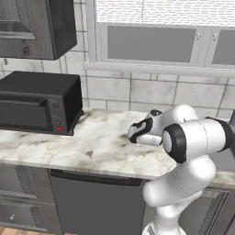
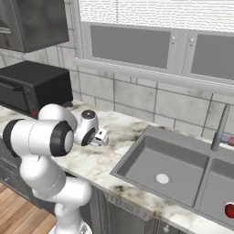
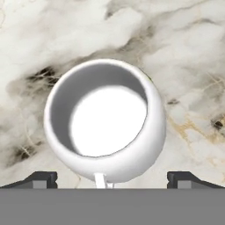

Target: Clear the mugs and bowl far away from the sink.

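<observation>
A squat, rounded white mug [image 3: 105,121] stands upright on the marble counter [image 3: 189,52], seen from above in the hand view with its mouth facing the camera. My gripper [image 3: 112,179] hovers over it, open, one dark fingertip [image 3: 41,179] to each side of the mug, narrower than its body and not touching it. In the base views the hand [image 1: 140,132] [image 2: 98,136] points down at the counter left of the sink [image 2: 137,157] and hides the mug. The bowl is out of view.
A black microwave [image 1: 39,103] [image 2: 32,84] sits at the counter's left end. The dark two-basin sink has a steel faucet [image 2: 221,125] and a small red ball [image 2: 230,210] in its right basin. A tiled wall and window run behind the counter.
</observation>
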